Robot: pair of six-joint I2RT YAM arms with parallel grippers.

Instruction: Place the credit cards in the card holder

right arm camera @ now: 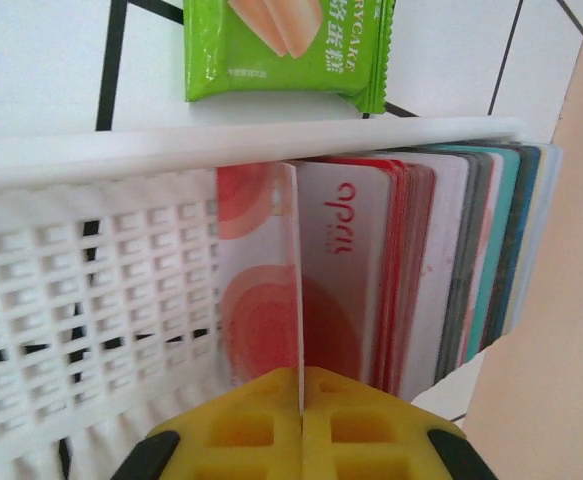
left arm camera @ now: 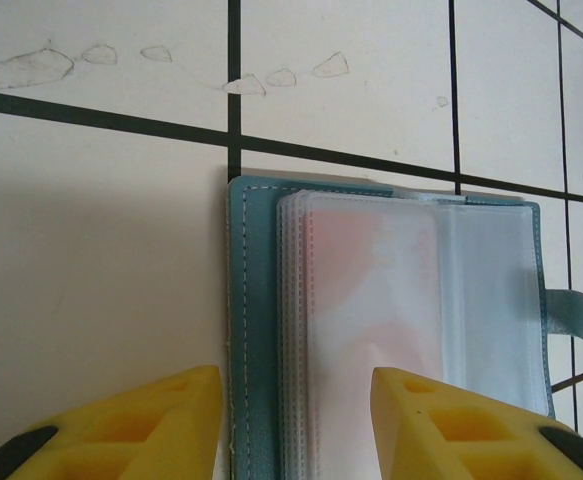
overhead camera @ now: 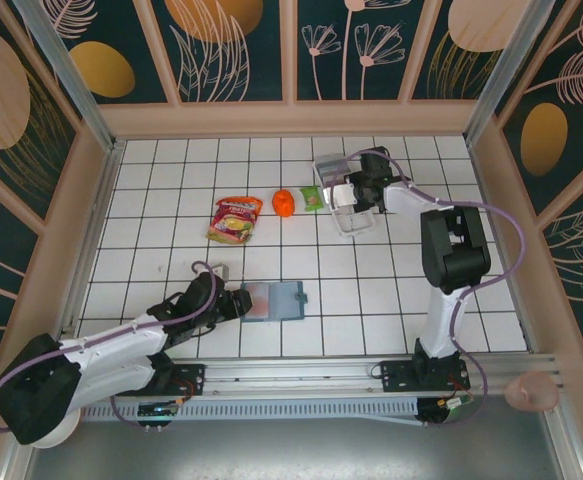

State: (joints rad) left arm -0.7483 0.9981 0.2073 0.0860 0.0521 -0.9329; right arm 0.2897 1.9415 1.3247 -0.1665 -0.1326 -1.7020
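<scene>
1. Left gripper (left arm camera: 296, 400): released, jaws straddling the card holder's (left arm camera: 391, 330) left edge; press it flat, sleeves exposed.
2. Right gripper (right arm camera: 301, 400), well right of the card holder: clenched on one credit card (right arm camera: 256, 300) inside the tray (right arm camera: 91, 290); lift straight up, leaving the other cards (right arm camera: 411, 260) behind.

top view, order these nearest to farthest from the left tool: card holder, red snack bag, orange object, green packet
1. card holder, at the left tool's tips, near edge
2. red snack bag, mid table, straight back
3. orange object, back and to the right
4. green packet, farther right again
</scene>
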